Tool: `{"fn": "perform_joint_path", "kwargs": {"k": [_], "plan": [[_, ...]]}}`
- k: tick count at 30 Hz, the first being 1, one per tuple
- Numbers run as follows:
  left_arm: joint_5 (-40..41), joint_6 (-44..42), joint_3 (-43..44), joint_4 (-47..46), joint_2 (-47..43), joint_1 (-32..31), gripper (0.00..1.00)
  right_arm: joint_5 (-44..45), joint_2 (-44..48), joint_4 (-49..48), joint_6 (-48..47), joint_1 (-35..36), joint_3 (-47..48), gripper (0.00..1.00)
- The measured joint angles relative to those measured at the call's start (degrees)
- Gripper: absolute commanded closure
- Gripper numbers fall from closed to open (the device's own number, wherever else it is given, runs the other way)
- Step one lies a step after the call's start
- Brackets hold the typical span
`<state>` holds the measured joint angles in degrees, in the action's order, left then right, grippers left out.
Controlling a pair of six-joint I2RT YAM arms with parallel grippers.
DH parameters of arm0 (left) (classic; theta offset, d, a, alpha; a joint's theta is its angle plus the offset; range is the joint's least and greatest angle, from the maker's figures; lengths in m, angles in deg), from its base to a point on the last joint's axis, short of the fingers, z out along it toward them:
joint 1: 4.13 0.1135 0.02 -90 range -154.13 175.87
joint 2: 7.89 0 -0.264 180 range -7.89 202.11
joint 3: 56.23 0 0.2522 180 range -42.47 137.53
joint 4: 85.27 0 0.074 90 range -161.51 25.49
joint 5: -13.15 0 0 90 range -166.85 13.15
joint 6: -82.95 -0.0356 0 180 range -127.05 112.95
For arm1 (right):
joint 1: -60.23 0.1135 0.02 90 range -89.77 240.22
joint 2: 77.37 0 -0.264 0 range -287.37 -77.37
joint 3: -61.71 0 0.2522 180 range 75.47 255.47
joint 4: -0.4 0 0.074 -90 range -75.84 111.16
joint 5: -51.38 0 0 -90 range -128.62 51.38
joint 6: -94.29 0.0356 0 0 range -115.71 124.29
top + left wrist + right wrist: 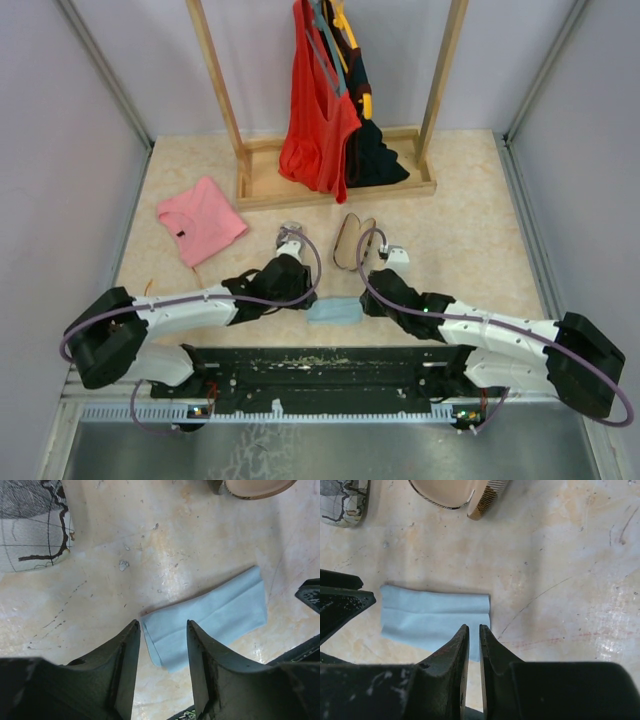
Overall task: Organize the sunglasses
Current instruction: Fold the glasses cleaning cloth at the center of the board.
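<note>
The red-framed sunglasses cannot be made out in any view, and I cannot tell whether they lie in the open brown case (352,240). The left gripper (162,625) stands partly open over one end of the folded light blue cloth (220,610). The right gripper (474,627) shows only a narrow slit at the other end. Neither holds anything. Closing here could drag or unfold the cloth, or the close-set grippers could collide. A grey patterned pouch (30,525) lies just beyond, while the pink shirt (200,220) and clothes rack (223,100) stand well apart.
</note>
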<state>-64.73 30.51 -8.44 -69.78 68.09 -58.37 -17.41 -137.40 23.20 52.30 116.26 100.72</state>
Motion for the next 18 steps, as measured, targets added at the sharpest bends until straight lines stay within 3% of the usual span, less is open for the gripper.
{"fn": "perform_joint_path", "kwargs": {"k": [6,18], "plan": [[-0.8,1.1,0.0,0.0,4.4,0.0,0.54,0.0,0.1,0.6,0.0,-0.3,-0.1,0.85],[-1.6,1.4,0.5,-2.0,7.5,0.0,0.95,0.0,0.5,0.6,0.0,-0.3,-0.5,0.85]]}}
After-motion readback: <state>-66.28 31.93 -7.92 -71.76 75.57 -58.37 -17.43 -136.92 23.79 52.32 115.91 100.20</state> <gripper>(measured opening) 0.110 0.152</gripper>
